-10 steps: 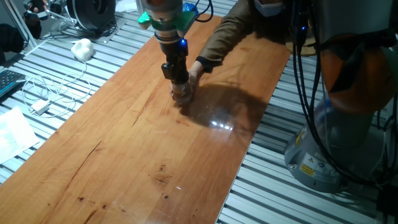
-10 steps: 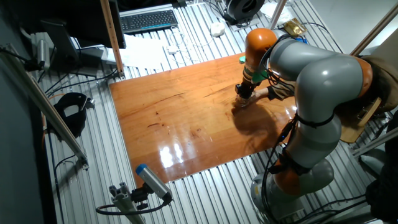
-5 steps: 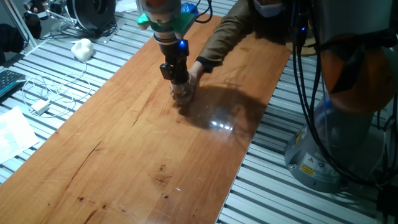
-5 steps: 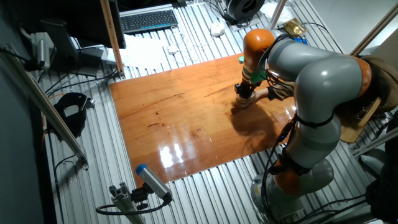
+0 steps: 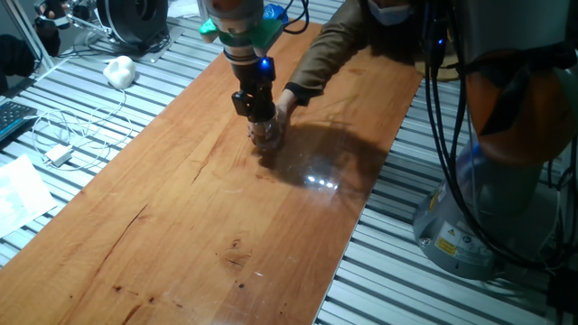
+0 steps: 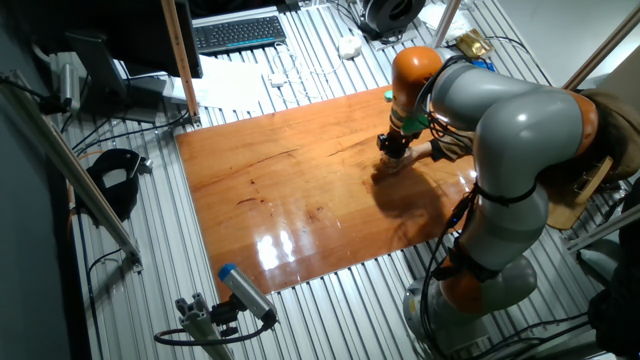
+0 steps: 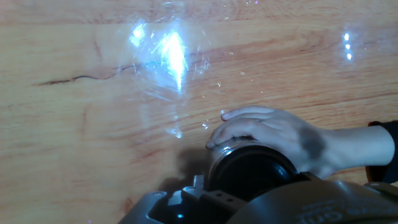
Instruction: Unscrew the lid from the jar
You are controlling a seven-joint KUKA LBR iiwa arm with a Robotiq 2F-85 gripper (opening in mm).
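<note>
The small clear glass jar (image 5: 266, 138) stands upright on the wooden table, just under my hand; it also shows in the other fixed view (image 6: 393, 163). My gripper (image 5: 260, 120) comes straight down onto its top and is shut on the black lid (image 7: 250, 172), which fills the lower middle of the hand view. The fingertips themselves are hidden. A person's hand (image 7: 273, 134) wraps around the jar's right side and holds it steady; it also shows in both fixed views (image 5: 285, 102).
The person's sleeved arm (image 5: 339, 45) reaches in from the far side of the wooden table (image 5: 199, 208). The table lies on a slatted metal bench (image 5: 81, 117) with cables, a white object (image 5: 119, 69) and a keyboard (image 6: 238, 33). The robot base (image 6: 480, 280) stands beside the table.
</note>
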